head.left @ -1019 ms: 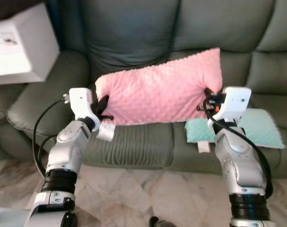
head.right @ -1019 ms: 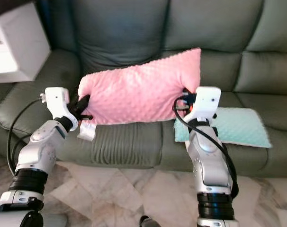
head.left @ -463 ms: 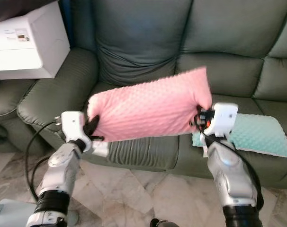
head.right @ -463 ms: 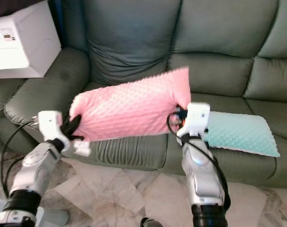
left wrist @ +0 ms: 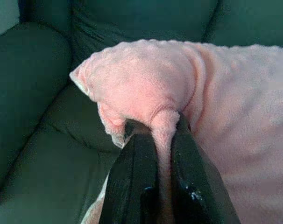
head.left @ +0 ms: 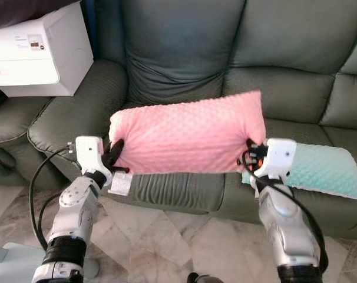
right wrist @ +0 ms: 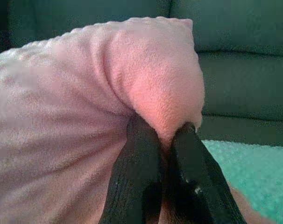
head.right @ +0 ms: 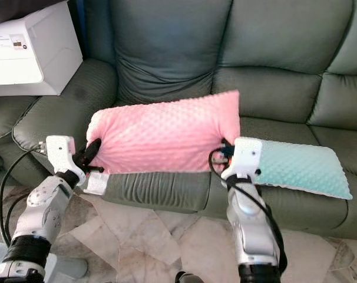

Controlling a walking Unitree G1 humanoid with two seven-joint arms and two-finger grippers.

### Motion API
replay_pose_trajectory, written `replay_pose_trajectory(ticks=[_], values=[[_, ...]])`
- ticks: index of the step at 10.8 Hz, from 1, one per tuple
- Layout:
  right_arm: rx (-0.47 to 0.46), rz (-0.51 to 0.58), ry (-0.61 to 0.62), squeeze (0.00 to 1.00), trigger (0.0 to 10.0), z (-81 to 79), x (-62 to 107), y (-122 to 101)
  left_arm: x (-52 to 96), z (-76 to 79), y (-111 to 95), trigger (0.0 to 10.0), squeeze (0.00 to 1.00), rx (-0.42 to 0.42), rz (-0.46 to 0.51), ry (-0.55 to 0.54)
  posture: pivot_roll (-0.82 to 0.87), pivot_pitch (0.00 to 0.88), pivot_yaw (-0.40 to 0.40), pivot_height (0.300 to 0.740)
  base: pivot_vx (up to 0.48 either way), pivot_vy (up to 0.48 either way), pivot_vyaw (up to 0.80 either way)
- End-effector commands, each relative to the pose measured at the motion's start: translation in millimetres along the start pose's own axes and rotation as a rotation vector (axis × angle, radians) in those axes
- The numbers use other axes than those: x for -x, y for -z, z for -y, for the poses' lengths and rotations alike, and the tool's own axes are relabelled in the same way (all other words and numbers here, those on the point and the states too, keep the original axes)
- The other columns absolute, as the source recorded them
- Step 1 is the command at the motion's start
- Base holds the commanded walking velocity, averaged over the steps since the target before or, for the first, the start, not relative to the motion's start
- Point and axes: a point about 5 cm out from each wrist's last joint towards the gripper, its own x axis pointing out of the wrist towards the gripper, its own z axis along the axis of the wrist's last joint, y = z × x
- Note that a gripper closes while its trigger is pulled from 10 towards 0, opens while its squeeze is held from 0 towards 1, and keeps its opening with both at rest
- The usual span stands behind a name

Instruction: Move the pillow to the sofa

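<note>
2 grippers carry the pink pillow (head.left: 187, 132) stretched between them, held in the air over the front edge of the grey-green sofa (head.left: 178, 53) seat. Left gripper (left wrist: 162, 140) has its black fingers pinched tight on a fold at the pillow's left end, a white tag (head.left: 119, 184) hanging just below it; right gripper (right wrist: 162, 140) is clamped the same way on a bunched fold at the right end. Mint cushion (head.left: 326, 171) lies on the seat just beyond the right gripper, and a white box (head.left: 34, 53) sits on the armrest well out past the left gripper.
</note>
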Motion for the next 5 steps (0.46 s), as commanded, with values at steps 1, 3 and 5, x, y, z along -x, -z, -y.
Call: replay_pose_trajectory(ticks=[1, 3, 5], values=[[0.005, 0.047, 0.012, 0.0, 10.0, 0.7, 1.6, -9.4, -2.4, -2.1, -6.7, 10.0, 0.0, -0.008, 0.017, 0.003, -0.13, 0.14, -0.01, 0.74, 0.458, 0.0, 0.0], [0.005, 0.05, 0.007, 0.0, 10.0, -0.3, 2.2, -9.8, -3.8, -2.1, -6.6, 10.0, 0.0, -0.014, 0.01, 0.007, -0.14, 0.14, -0.006, 0.74, 0.459, 0.0, 0.0], [0.008, 0.054, -0.001, 0.0, 10.0, -1.4, 3.6, -10.7, -5.9, -0.9, -6.4, 10.0, 0.0, -0.01, 0.007, 0.016, -0.14, 0.139, -0.009, 0.74, 0.458, 0.0, 0.0]])
